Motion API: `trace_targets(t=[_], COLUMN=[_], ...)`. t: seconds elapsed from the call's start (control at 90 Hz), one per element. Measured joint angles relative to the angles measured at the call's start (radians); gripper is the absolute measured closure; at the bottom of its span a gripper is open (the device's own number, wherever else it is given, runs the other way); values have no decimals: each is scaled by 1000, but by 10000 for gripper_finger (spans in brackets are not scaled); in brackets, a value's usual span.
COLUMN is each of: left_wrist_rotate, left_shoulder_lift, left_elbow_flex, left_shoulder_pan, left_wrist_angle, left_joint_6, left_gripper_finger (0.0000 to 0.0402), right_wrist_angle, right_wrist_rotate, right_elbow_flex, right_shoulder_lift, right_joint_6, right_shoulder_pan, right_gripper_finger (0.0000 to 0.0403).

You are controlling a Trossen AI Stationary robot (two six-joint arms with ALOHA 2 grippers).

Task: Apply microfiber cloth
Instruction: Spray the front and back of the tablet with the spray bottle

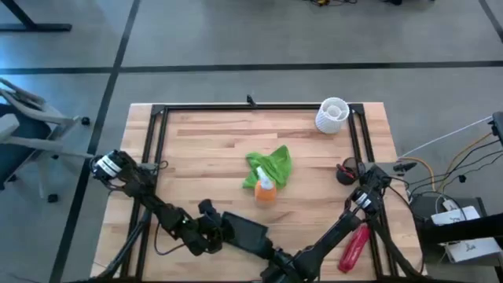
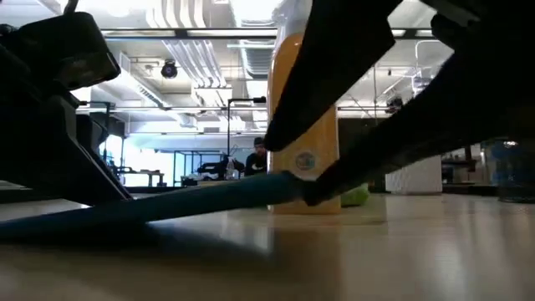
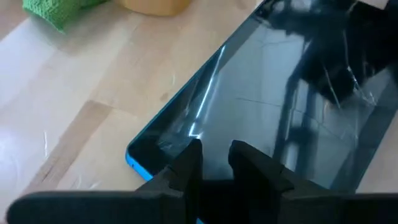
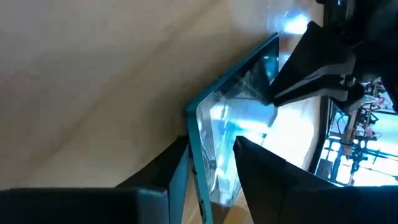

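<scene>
The lime-green microfiber cloth (image 1: 269, 165) lies crumpled at the table's middle, touched by no gripper, and shows in the left wrist view (image 3: 59, 11). An orange spray bottle (image 1: 266, 189) stands at its near edge. A dark flat device in a blue case (image 1: 245, 229) is near the front edge. My left gripper (image 1: 214, 230) is at its left end, fingers a narrow gap apart over the screen (image 3: 214, 155). My right gripper (image 1: 272, 253) is open around its right end (image 4: 208, 158). My left gripper has both fingertips (image 3: 191, 154) over the screen just inside the device's left short edge (image 3: 140, 167), coming from the left. I cannot tell whether they touch the glass. My right gripper has the device between its two open fingers, the upper one clear of the screen, at the edge (image 4: 200, 146) near a corner. It comes from the table's near right side. The device is tilted: the right end (image 2: 292, 186) is raised, and the device slopes down toward its left end.
A white lattice cup (image 1: 333, 114) stands at the far right. A small black round object (image 1: 346, 172) and a red tool (image 1: 354, 247) lie at the right. Black rails (image 1: 153, 149) frame the tabletop. Bare wood lies left of the cloth.
</scene>
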Motion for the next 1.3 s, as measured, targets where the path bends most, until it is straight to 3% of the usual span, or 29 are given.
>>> trace_targets(t=[0.444,0.6,0.944,1.3], left_wrist_rotate=[12,6,-1,0], left_shoulder_lift=[-64,-67,-68,-86], left_elbow_flex=[-2,-1,1,1], left_shoulder_pan=[0,0,0,-9], left_wrist_angle=[-7,10,12,31], left_joint_6=[74,79,84,227], left_gripper_finger=[322,322,322,322], right_wrist_angle=[-10,-15,-18,-17], right_wrist_rotate=[50,96,82,75], right_elbow_flex=[65,108,124,131], right_shoulder_lift=[-4,-5,-6,-6], right_joint_6=[-47,-54,-45,-63], right_shoulder_pan=[2,3,-17,-29], right_gripper_finger=[279,291,320,383])
